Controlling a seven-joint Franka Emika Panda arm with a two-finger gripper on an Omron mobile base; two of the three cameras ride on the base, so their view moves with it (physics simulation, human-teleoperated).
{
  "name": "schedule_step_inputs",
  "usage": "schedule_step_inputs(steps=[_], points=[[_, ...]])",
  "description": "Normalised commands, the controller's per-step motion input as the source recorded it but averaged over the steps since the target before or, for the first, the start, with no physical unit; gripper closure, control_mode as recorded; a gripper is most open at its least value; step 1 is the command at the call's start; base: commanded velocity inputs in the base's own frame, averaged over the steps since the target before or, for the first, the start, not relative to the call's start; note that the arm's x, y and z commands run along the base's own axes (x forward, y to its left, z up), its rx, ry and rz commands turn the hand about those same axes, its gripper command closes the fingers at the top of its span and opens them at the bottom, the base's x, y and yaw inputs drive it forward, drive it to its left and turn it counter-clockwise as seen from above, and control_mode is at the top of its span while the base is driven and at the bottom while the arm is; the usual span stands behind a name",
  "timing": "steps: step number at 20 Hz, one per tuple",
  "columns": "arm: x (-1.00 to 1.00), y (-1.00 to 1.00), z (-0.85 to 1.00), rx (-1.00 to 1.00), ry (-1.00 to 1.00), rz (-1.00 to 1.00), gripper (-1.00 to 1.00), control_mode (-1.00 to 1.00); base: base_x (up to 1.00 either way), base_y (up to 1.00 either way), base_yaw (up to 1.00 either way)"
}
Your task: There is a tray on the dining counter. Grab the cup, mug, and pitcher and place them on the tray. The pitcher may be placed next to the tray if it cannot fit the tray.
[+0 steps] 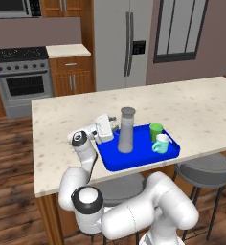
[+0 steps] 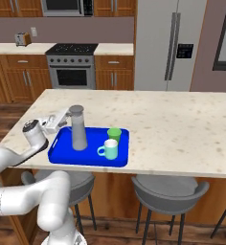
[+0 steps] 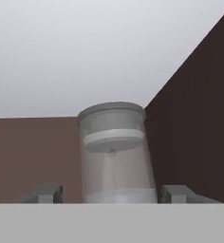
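**Ana:** Left base view first. Where does everything sit?

**Ben:** On the surface, the dining counter [image 1: 196,105], lies the tray [image 1: 134,160] near the front edge. The pitcher [image 1: 126,130] stands upright on its left half; the cup [image 1: 156,130] and the mug [image 1: 161,143] stand close together on its right half, the mug nearer the front. The hand [image 1: 108,128] is just beside the pitcher, on its left, at about mid-height.

**Ana:** Is it gripping?

**Ben:** From this side I cannot tell; the fingers show past the white hand body, but too small to judge.

**Ana:** Right base view?

**Ben:** Same layout from the other side: tray [image 2: 62,155], pitcher [image 2: 78,128], cup [image 2: 114,134], mug [image 2: 109,149]. The hand [image 2: 63,121] reaches in from the left, level with the pitcher's upper half. The gap between them is too small to judge.

**Ana:** And the hand view?

**Ben:** The pitcher [image 3: 115,152] rises straight ahead, its long axis upright, centred between the two fingertips [image 3: 50,193]. They stand spread, one on each side, each clear of the pitcher's wall. So nothing is pinched.

**Ana:** The coming move, then?

**Ben:** I'd judge all three vessels placed. The hand should back straight away from the pitcher, without brushing it sideways. The pitcher's base is cut off there, so its footing shows in the base views alone.
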Motion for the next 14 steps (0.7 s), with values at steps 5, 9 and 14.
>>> schedule_step_inputs(steps=[5,9,14], points=[[-0.09,0.26,-0.17,0.01,0.00,0.10,-1.00,-1.00,0.00,0.00,0.00],[-0.12,0.40,-0.02,0.05,0.00,0.12,-1.00,-1.00,0.00,0.00,0.00],[-0.24,0.48,0.00,0.10,0.00,0.14,-1.00,-1.00,0.00,0.00,0.00]])
